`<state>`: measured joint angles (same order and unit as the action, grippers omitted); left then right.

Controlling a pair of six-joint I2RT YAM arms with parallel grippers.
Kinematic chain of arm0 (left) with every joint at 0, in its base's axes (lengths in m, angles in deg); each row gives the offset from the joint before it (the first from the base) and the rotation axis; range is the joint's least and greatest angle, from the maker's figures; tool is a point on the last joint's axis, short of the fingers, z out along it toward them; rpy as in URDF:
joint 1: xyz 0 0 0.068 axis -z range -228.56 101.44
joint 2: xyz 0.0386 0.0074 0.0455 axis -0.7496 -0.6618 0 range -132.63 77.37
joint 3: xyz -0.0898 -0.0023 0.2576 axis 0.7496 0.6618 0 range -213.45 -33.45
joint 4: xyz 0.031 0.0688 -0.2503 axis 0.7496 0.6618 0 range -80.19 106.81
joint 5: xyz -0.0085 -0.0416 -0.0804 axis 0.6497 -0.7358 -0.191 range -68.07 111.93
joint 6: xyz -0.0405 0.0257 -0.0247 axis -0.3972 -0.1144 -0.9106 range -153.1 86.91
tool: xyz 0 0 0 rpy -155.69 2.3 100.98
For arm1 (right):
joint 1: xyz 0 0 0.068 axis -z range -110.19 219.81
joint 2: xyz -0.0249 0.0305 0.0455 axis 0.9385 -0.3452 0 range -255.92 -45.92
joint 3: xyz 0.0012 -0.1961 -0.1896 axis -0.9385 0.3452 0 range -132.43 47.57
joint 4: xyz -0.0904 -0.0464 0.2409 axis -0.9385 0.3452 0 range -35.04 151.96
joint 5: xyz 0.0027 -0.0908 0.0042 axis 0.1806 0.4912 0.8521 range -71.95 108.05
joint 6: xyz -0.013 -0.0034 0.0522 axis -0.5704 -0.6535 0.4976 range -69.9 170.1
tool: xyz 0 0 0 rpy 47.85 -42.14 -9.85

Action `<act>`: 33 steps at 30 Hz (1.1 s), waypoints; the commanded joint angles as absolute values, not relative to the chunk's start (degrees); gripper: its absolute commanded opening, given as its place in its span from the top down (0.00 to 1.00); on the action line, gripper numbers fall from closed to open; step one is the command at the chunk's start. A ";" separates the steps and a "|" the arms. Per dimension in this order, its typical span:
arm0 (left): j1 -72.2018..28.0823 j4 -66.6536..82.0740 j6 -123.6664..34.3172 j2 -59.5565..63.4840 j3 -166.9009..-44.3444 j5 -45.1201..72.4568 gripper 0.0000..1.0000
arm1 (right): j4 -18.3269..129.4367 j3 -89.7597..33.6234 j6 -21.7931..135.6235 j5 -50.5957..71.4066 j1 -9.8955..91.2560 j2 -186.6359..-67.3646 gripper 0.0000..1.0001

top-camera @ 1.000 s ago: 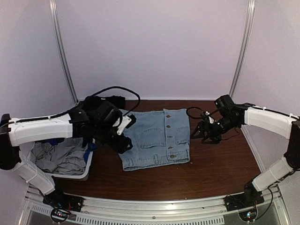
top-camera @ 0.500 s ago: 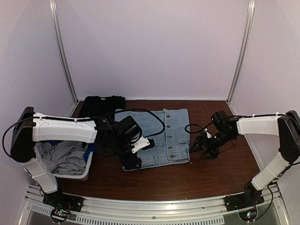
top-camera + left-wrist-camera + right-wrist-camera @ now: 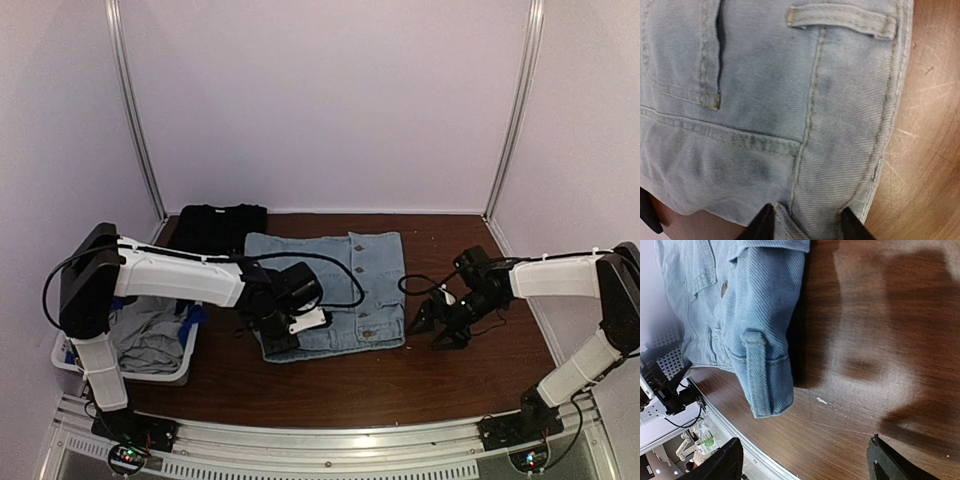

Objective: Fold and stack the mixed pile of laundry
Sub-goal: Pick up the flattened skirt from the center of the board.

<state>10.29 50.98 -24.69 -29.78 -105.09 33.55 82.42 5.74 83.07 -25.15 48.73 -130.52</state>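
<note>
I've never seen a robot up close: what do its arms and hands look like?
The left arm and right arm have white shells, black joints and loose black cables. The left hand and right hand are mostly black, each with two fingers.

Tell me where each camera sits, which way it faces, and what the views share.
Top external: above and behind the robot, looking down on the table; the left gripper and right gripper both show.
Left wrist: close over the hem of the denim jacket, facing down; only its two black fingertips show.
Right wrist: low beside the jacket's right edge, looking across bare wood; its wide-set fingers show.
Shared: all three see the denim jacket on the table.
</note>
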 commanded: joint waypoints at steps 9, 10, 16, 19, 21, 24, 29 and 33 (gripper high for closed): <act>0.04 51.65 -33.55 -25.56 -115.01 28.09 1.00 | 77.90 4.69 82.49 -22.28 48.67 -127.27 0.12; -2.19 51.69 -36.15 -25.23 -116.02 24.97 1.00 | 77.20 4.56 82.07 -21.77 48.52 -126.52 0.12; -11.81 50.84 -46.76 -26.57 -120.09 14.22 1.00 | 78.44 0.10 73.91 -12.70 44.75 -124.33 0.08; -14.09 51.20 -48.95 -29.25 -119.27 12.22 1.00 | 78.66 -2.93 66.80 -5.94 40.54 -124.59 0.08; -15.40 50.65 -49.96 -29.90 -117.21 11.14 1.00 | 78.33 -4.51 61.96 -2.01 36.98 -125.39 0.09; -16.67 49.04 -50.75 -29.72 -114.40 9.81 1.00 | 76.86 -5.88 53.75 4.23 29.21 -126.98 0.11; -19.36 48.05 -51.52 -31.64 -112.61 6.15 1.00 | 71.40 -5.22 39.95 10.97 20.37 -129.73 0.13; -20.58 47.98 -51.24 -32.65 -112.56 5.11 1.00 | 69.48 -5.68 33.31 13.29 17.60 -132.38 0.09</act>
<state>-19.04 50.17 -50.29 -31.49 -112.78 8.04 73.24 -5.10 44.84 6.45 19.31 -130.32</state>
